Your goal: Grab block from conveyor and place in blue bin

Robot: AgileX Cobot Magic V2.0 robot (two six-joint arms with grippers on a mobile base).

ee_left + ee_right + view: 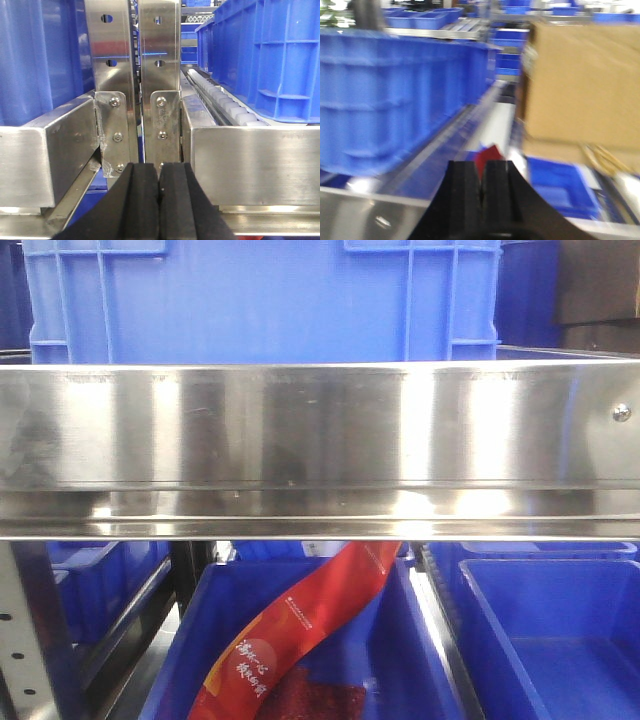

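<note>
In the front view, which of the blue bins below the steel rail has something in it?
The lower middle bin, directly under the steel rail: a red packet with yellow lettering lies in it. The lower right bin shows only a bare blue floor.

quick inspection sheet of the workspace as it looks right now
surface: a stainless steel shelf rail fills the front view; no conveyor belt seen in any view
job's things: block nothing seen; blue bins sit below the rail, and a blue crate stands above it
clutter: a red packet with printed characters lies in the lower middle bin; a cardboard box shows in the blurred right wrist view
grippers: left gripper shut, pads together, nothing between them; right gripper shut, a red shape behind it too blurred to name
cables: nothing seen
surroundings: steel upright brackets, a roller track, more blue crates on racks
</note>
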